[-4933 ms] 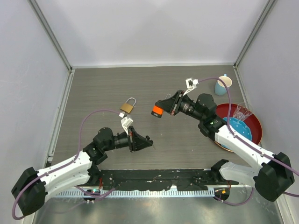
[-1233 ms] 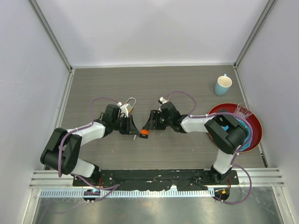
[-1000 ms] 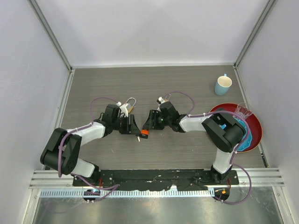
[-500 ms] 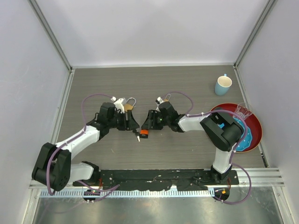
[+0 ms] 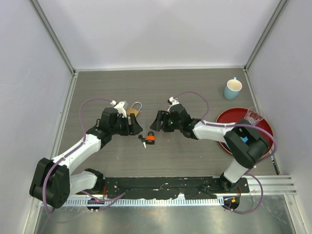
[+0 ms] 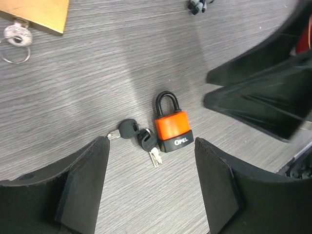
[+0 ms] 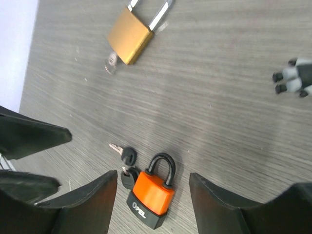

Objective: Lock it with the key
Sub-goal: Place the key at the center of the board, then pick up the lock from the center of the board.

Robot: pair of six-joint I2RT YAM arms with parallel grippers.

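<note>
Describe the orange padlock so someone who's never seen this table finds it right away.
Start at the middle of the grey table. Just toward the near edge from the brass padlock lies the orange padlock, flat, with black-headed keys beside it. Only it is orange with a black shackle; the other's shackle is silver.

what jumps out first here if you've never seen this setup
The bright orange padlock grabs the eye first, lying flat mid-table with a small bunch of black-headed keys right beside it. The left gripper and right gripper sit to either side just beyond it, both open and holding nothing. A brass padlock lies farther back, near the left gripper.
</note>
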